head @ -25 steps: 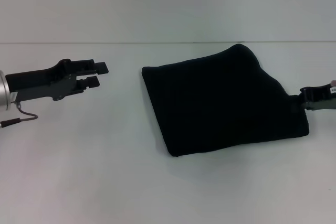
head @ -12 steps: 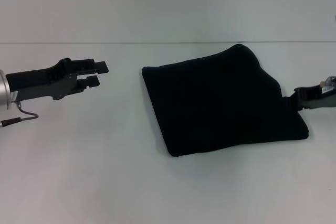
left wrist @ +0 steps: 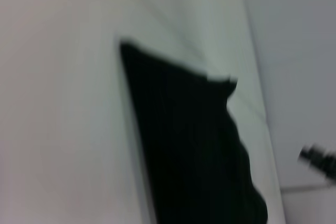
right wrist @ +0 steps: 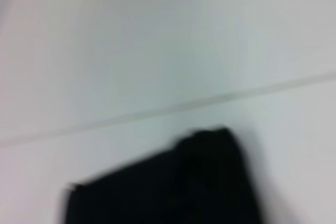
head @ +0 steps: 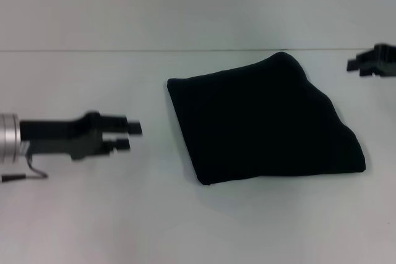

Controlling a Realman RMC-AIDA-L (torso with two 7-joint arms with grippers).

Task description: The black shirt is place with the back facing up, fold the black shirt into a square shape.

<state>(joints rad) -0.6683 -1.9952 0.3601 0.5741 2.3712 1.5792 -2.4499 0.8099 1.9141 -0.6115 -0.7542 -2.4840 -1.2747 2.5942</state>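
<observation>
Folded black shirt on the desk, both arms clear of it

The black shirt (head: pixel 263 119) lies right of centre on the white desk (head: pixel 124 214) as a compact, slightly skewed four-sided bundle. The left gripper (head: pixel 127 135) hovers near its left edge, jaws a narrow gap apart and holding nothing; the right gripper (head: pixel 371 61) sits off the far right corner, its jaw state unclear. Judged nearly done: any tidying should nudge the slanted left edge square without lifting the layers.

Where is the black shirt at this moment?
In the head view the black shirt lies folded on the white table, right of centre, between the left gripper and the right gripper, touching neither.
</observation>
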